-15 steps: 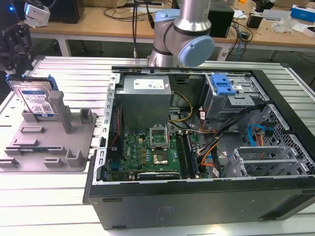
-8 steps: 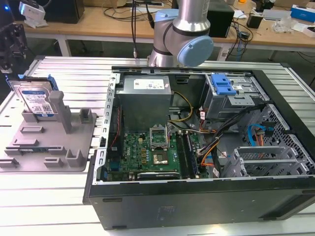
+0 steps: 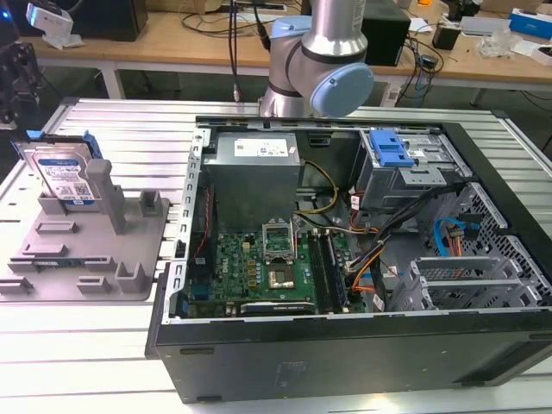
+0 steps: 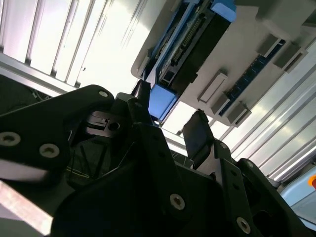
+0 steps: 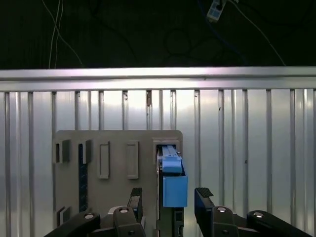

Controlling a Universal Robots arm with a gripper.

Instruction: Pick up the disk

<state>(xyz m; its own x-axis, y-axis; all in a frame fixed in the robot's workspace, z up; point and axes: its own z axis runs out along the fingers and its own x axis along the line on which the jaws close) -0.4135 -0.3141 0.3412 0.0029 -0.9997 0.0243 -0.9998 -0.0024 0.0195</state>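
Note:
In the exterior view the disk [image 3: 62,177], silver with a white-and-blue label and blue side rails, stands on edge against the posts of the grey fixture [image 3: 95,250], at that view's left. In the first wrist view I look down on the disk's blue rail [image 5: 173,182], which rises from the fixture [image 5: 113,163]. My gripper [image 5: 169,200] is open, with one black finger [image 5: 136,197] on each side of that rail and a gap on both sides. The second wrist view shows the same open gripper [image 4: 170,123] beside the disk [image 4: 192,49] and its blue rail end [image 4: 160,101].
An open computer case [image 3: 345,362] fills the middle and the exterior view's right, with a blue-latched drive cage [image 3: 392,155] at its back. The arm's base [image 3: 315,69] stands behind the case. Everything rests on a ribbed metal table [image 3: 86,345].

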